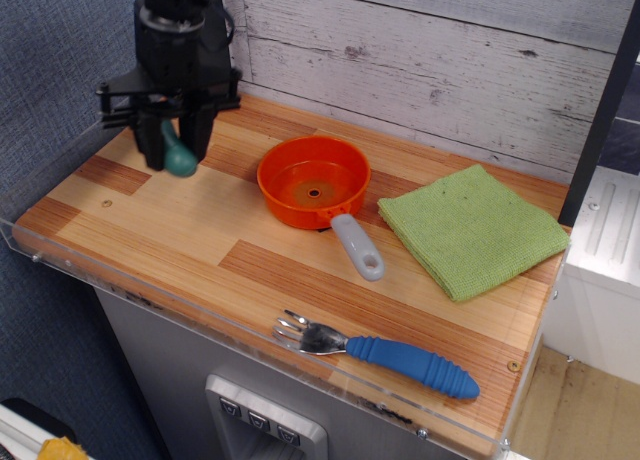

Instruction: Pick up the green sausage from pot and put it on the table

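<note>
The black end effector (172,145) hangs over the back left part of the bench (190,230), its two dark fingers (153,140) pointing down and clamped on the green sausage (178,156). The sausage is a smooth teal-green plastic piece with a rounded lower end; only that lower end shows below the fingers, and it is tilted slightly. Whether it touches the wood beneath cannot be told.

The bench top is light wood in a plank pattern with darker brown strips, finely grained, and a clear acrylic lip runs along its left and front edges. Behind it stands a wall of whitewashed, weathered boards (450,50).

The pot (313,181) sits near the middle of the bench towards the back edge, well apart from the sausage. It is a round, glossy orange plastic pan, with a small dark spot at the centre of its floor. Its short grey handle (358,247), pierced by a hole at the tip, points towards the front right.

A square, nubbly light green cloth (470,230) lies flat by the right edge. A fork (380,352) with shiny metal tines and a ribbed blue handle lies along the front edge.
</note>
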Motion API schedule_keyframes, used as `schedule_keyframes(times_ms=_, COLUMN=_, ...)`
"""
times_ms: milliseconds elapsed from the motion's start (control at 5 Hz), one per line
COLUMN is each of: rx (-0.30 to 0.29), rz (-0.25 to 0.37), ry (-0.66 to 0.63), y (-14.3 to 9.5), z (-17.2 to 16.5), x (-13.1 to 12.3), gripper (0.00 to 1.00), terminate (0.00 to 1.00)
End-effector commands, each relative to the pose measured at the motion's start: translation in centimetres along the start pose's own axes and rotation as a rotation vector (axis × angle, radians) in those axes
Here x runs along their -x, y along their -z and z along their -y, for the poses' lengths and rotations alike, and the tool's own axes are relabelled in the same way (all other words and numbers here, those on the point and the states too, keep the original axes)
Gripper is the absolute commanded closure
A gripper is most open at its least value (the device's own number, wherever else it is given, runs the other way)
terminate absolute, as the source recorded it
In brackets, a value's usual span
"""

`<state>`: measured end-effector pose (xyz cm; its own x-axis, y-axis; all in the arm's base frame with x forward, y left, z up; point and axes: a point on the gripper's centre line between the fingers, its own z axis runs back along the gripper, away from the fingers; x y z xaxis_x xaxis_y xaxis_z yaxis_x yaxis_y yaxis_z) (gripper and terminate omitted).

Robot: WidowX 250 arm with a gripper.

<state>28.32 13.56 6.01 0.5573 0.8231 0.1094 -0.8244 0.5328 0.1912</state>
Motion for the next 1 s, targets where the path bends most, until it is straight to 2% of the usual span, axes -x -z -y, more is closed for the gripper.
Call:
schedule_keyframes(times_ms=0, rx=0.016, rz=0.06, ry=0.209, y=2.3, z=-1.7, x=-2.0, gripper=1.0, terminate=0.0)
schedule_keyframes(times_ms=400, rx=0.106, rz=0.079, ry=0.276, y=4.0, z=-2.7, x=-2.3, gripper=1.0, terminate=0.0)
schedule_keyframes(times_ms=800, rx=0.119, rz=0.091, ry=0.274, y=4.6, z=-3.2, x=-2.6, gripper=1.0, terminate=0.0)
